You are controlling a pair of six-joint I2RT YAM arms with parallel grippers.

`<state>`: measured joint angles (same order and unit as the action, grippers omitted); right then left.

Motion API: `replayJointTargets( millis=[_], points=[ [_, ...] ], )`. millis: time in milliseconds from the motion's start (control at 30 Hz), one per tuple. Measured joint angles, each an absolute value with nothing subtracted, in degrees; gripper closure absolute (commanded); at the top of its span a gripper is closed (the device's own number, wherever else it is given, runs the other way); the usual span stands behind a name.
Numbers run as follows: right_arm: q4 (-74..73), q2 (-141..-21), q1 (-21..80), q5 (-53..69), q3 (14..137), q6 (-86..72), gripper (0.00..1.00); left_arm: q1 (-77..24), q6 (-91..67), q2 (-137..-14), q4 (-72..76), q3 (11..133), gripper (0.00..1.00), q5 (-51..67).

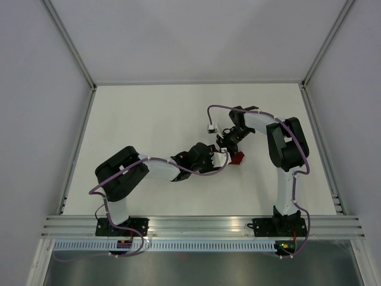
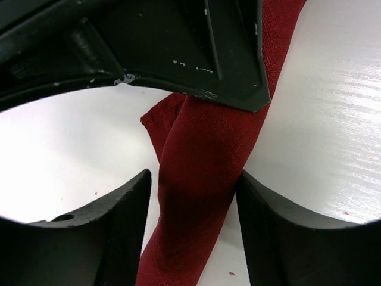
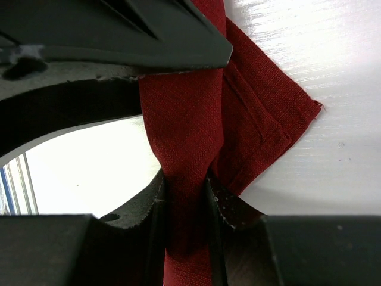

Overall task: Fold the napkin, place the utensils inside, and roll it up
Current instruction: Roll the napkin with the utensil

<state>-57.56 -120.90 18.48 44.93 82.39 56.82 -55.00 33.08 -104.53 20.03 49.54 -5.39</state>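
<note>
The dark red napkin is rolled into a narrow bundle on the white table, mostly covered by both grippers from above. In the right wrist view my right gripper is shut on the rolled napkin, and a loose hemmed corner lies flat beside it. In the left wrist view my left gripper stands open astride the roll, with a sliver of table showing beside each finger. The two grippers sit close together. The utensils are hidden.
The white table is walled by pale panels on three sides. An aluminium rail carries both arm bases at the near edge. The other arm's black finger fills the top of each wrist view.
</note>
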Motion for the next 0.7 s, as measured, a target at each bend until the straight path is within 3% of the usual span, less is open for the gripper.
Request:
replayJointTargets(
  millis=[100, 133, 233, 267, 333, 467, 700],
  points=[
    [-57.6, -120.9, 18.4, 45.1, 82.4, 56.8, 0.87, -54.4, 33.0, -105.0, 18.9, 50.2, 0.52, -4.0],
    [-57.6, -120.9, 18.4, 45.1, 82.4, 56.8, 0.86, -54.5, 33.0, -105.2, 18.8, 50.3, 0.62, -3.8],
    [-57.6, -120.9, 18.4, 45.1, 82.4, 56.8, 0.72, -54.5, 33.0, -105.4, 16.7, 51.0, 0.79, -2.3],
    [-57.6, -120.9, 18.4, 45.1, 82.4, 56.8, 0.63, -54.5, 33.0, -105.4, 16.1, 51.2, 0.83, -1.9],
    [-57.4, -120.5, 18.3, 45.4, 82.0, 56.7, 0.55, -54.4, 32.9, -105.4, 14.4, 51.9, 0.9, -1.0],
    [-54.3, -116.7, 18.0, 45.9, 77.4, 55.4, 0.41, -53.3, 32.4, -105.4, 10.2, 54.1, 0.92, 2.7],
    [-45.2, -107.4, 14.7, 44.4, 68.2, 49.1, 0.36, -51.1, 30.4, -106.4, 3.6, 58.3, 0.93, 9.8]
  ],
)
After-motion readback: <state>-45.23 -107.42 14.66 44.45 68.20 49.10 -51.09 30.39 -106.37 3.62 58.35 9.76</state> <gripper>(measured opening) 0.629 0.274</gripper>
